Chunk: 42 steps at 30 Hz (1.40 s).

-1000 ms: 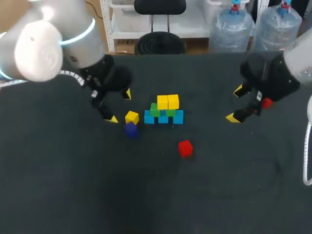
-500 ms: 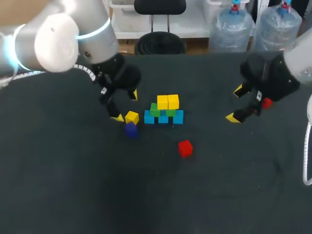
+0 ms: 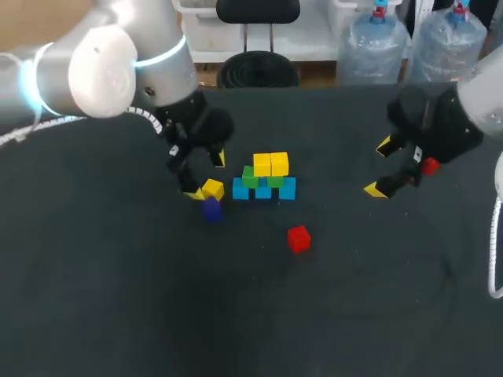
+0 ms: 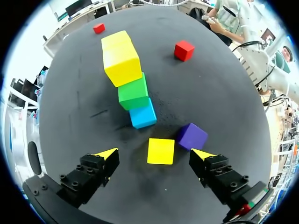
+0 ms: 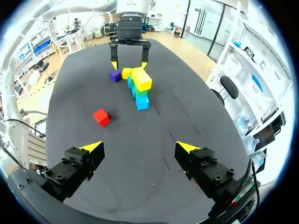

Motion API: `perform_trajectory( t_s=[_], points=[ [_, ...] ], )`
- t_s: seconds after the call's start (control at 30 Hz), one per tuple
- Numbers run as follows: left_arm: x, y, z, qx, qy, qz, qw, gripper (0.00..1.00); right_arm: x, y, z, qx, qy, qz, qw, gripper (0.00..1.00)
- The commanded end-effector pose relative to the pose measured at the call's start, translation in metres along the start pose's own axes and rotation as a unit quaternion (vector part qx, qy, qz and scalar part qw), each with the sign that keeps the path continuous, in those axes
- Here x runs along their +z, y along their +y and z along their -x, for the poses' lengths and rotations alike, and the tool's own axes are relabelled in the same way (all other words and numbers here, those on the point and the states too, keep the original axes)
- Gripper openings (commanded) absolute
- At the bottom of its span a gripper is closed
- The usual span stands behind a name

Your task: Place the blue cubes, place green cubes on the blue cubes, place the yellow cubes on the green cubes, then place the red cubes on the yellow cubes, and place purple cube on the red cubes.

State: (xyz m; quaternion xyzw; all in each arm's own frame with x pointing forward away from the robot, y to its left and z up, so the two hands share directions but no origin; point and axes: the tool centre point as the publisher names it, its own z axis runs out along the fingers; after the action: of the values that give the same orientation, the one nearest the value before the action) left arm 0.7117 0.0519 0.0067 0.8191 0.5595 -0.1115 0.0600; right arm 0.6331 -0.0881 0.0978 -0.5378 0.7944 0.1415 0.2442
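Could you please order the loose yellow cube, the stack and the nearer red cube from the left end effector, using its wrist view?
1. Loose yellow cube, directly ahead, closest.
2. Stack, farther ahead.
3. Nearer red cube, beyond the stack.

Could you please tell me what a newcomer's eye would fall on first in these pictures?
The bright stack, blue below, green between and yellow on top, stands in the middle of the table. Just beside it, the left hand hangs open over a loose yellow cube, with a purple cube next to that. A red cube lies apart on the dark surface.
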Motion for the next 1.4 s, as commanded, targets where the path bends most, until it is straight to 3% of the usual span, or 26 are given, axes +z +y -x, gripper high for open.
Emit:
perform_trajectory(
  t_s=[0.03,0.43,1.0,1.4],
  points=[
    [0.002,0.002,0.0,0.0,0.001,-0.003,1.0,1.0,0.001,-0.001,0.0,0.0,-0.001,0.001,1.0,1.0],
    [0.007,0.002,-0.002,-0.004,0.005,-0.006,1.0,1.0,0.001,-0.001,0.0,0.0,-0.001,0.001,1.0,1.0],
    [-0.016,0.008,-0.009,-0.014,0.017,0.013,1.0,1.0,0.001,-0.001,0.0,0.0,-0.001,0.001,1.0,1.0],
    [-0.009,0.014,-0.019,-0.01,0.02,0.011,1.0,1.0,0.001,-0.001,0.0,0.0,-0.001,0.001,1.0,1.0]
  ],
)
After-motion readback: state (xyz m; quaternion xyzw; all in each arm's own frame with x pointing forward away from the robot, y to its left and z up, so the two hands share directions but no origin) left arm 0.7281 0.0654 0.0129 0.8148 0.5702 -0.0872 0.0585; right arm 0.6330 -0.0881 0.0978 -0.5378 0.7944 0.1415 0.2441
